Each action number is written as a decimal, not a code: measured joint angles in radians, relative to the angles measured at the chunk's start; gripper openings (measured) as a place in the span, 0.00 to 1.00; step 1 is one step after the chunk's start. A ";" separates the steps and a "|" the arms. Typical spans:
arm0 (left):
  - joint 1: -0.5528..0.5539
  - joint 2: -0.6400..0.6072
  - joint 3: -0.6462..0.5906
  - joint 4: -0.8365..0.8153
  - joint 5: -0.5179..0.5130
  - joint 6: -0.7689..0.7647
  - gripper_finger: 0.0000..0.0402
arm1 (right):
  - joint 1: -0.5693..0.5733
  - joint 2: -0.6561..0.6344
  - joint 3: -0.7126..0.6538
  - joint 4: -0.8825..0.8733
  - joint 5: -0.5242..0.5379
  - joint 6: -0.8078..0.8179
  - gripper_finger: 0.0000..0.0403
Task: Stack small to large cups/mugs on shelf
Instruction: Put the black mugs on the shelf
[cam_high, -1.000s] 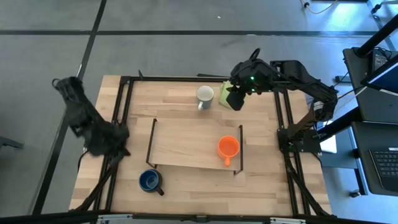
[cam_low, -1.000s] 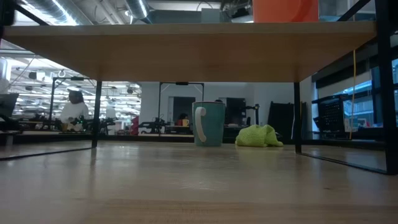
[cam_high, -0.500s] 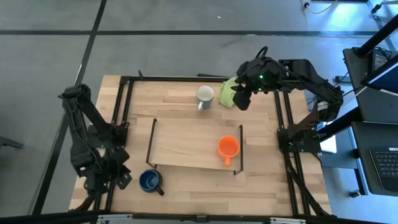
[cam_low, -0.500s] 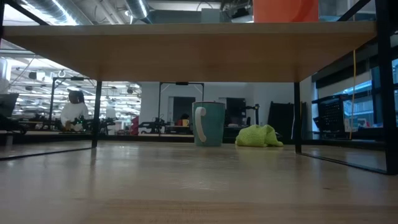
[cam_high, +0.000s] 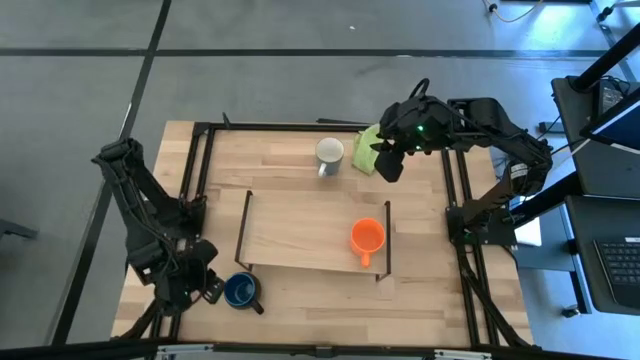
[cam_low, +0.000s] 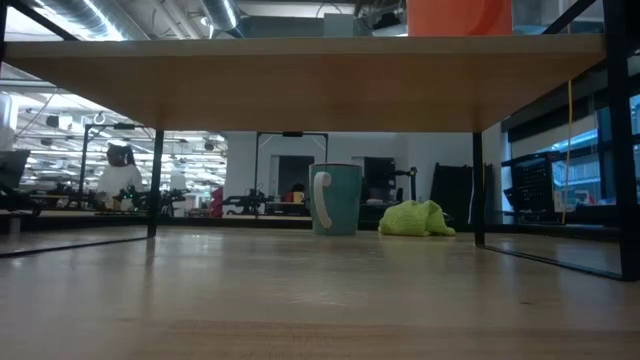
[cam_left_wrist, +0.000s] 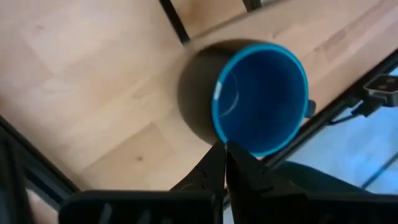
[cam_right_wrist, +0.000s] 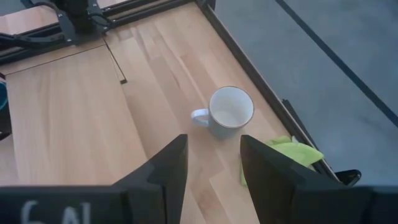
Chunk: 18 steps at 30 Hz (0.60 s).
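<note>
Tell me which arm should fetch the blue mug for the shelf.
The left. Its hand hangs right beside the blue mug at the table's near edge, fingers shut. The right hand is open at the far side, above the white mug and green cloth, beyond the shelf.

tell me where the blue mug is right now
In the high view the blue mug stands on the tabletop just in front of the shelf's left end, with the left gripper right beside it.
</note>
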 joint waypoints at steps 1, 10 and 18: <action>-0.001 0.010 0.000 0.010 0.001 -0.008 0.03 | 0.000 0.000 0.000 0.000 0.000 0.000 0.37; 0.000 0.101 0.000 0.048 0.017 -0.078 0.24 | 0.000 0.000 0.000 0.000 -0.001 0.000 0.37; 0.061 0.139 0.000 0.040 0.024 -0.081 0.29 | 0.000 0.000 0.000 0.005 -0.002 0.001 0.37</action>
